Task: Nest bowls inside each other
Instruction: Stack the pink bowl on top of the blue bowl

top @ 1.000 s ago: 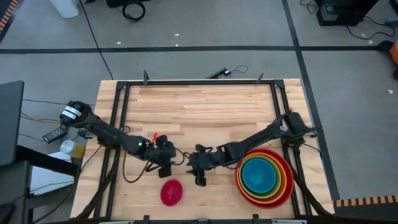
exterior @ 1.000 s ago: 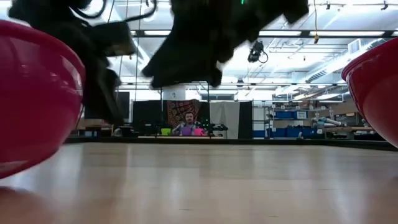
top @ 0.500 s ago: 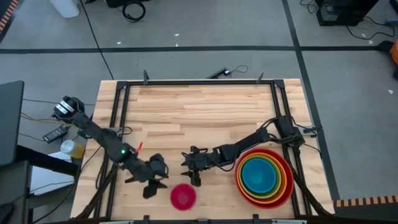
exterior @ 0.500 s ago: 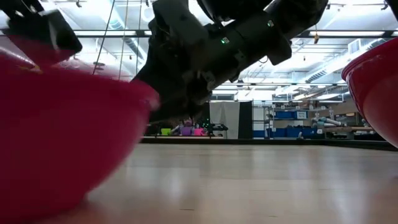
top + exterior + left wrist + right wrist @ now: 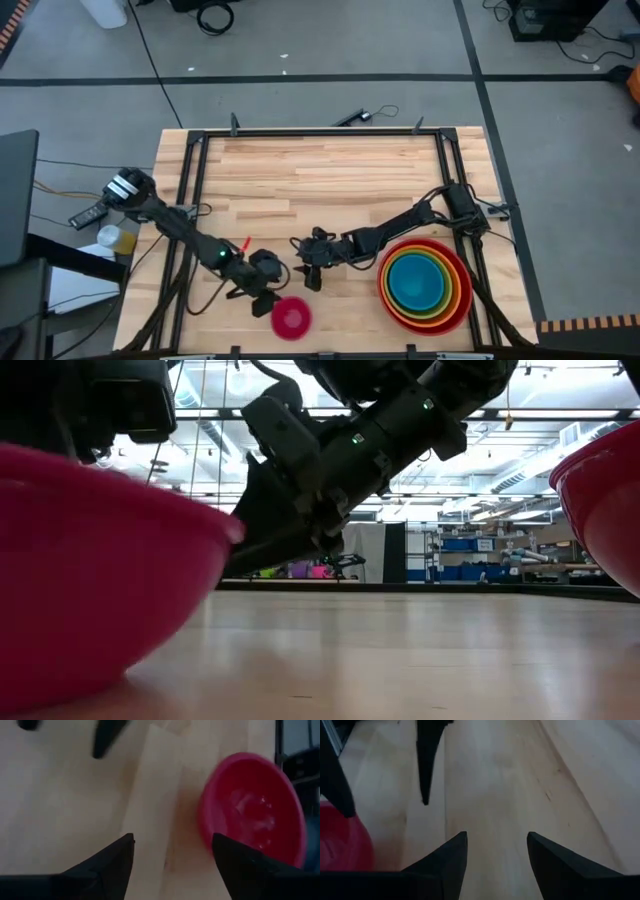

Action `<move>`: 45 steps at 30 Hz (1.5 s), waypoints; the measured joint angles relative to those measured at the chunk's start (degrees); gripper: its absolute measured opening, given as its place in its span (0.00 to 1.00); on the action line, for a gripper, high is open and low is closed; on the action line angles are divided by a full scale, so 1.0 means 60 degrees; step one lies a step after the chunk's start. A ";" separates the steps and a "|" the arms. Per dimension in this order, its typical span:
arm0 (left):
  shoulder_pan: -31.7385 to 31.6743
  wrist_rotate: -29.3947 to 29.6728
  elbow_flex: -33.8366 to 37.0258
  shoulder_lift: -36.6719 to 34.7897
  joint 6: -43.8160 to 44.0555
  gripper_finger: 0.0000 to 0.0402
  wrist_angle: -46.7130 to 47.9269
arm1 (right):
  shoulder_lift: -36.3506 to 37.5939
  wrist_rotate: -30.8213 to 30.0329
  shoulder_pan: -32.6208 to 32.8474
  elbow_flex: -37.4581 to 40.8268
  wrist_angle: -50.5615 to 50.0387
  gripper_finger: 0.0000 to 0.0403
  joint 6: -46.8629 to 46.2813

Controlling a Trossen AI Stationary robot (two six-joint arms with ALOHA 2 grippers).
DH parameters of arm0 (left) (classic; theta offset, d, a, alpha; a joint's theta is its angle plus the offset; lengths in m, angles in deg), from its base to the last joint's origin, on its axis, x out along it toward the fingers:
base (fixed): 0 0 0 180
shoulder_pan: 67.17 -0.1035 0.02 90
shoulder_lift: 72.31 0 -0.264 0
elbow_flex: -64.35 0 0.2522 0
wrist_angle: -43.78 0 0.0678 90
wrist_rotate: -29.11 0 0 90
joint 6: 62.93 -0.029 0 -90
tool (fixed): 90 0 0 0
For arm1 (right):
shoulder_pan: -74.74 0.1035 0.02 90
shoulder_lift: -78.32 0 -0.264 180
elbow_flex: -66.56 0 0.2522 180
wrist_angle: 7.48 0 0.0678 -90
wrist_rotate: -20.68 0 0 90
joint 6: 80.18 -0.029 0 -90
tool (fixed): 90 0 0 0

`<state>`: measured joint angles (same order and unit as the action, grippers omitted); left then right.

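Observation:
A small pink-red bowl point(image 5: 291, 318) stands upright on its base near the table's front edge; it also fills the left of the low view point(image 5: 90, 580). My left gripper point(image 5: 265, 297) is open just left of it, slanting down, with only bare wood between its fingers point(image 5: 172, 840) and the bowl point(image 5: 255, 810) outside the gap. My right gripper point(image 5: 312, 275) hangs open a little beyond the bowl, over bare wood point(image 5: 497, 836). A nested stack of bowls point(image 5: 425, 283), red outermost and blue innermost, sits at the front right. My left gripper has one finger point(image 5: 225, 855) right beside the small bowl's rim point(image 5: 204, 827), on the side away from the stack. I cannot tell whether the finger touches the rim. The bowl stands on the table.
A black metal frame point(image 5: 190, 190) runs along the table's left, far and right sides. The two grippers stand close together, fingertips facing. Bare wood lies across the table's far half point(image 5: 320, 180). The stack's red wall point(image 5: 600, 500) shows at the low view's right.
The small bowl, tipped on its side a second ago, has shifted toward the table's right and near edges and now stands upright. My left gripper has gone toward the near edge and turned, ending beside the bowl. My right gripper has sunk toward the table.

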<state>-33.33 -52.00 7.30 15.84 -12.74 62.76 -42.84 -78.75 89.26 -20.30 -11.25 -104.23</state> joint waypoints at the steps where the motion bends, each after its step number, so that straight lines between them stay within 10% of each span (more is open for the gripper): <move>1: -0.0007 -0.0218 0.0000 0.0032 -0.0059 0.68 -0.0065 | 0.0000 0.0000 0.0000 0.0000 -0.0066 0.53 0.0003; 24: -0.0321 -0.1902 -0.0010 0.1116 -0.0046 0.66 -0.1773 | 0.0000 0.0022 0.0076 -0.0004 -0.0187 0.53 0.0003; 36: -0.0793 -0.1850 -0.0008 0.1044 -0.1193 0.05 -0.1449 | 0.0322 -0.0139 -0.0264 0.0000 -0.2376 0.53 -0.1217; 45: -0.1807 -0.0712 -0.0004 0.0201 -0.2117 0.04 -0.0503 | 0.1867 0.0033 -0.0443 0.0000 -0.3384 0.53 -0.1312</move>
<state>-44.17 -56.28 7.28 17.05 -25.44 59.74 -31.64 -78.55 86.60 -20.30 -31.56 -112.11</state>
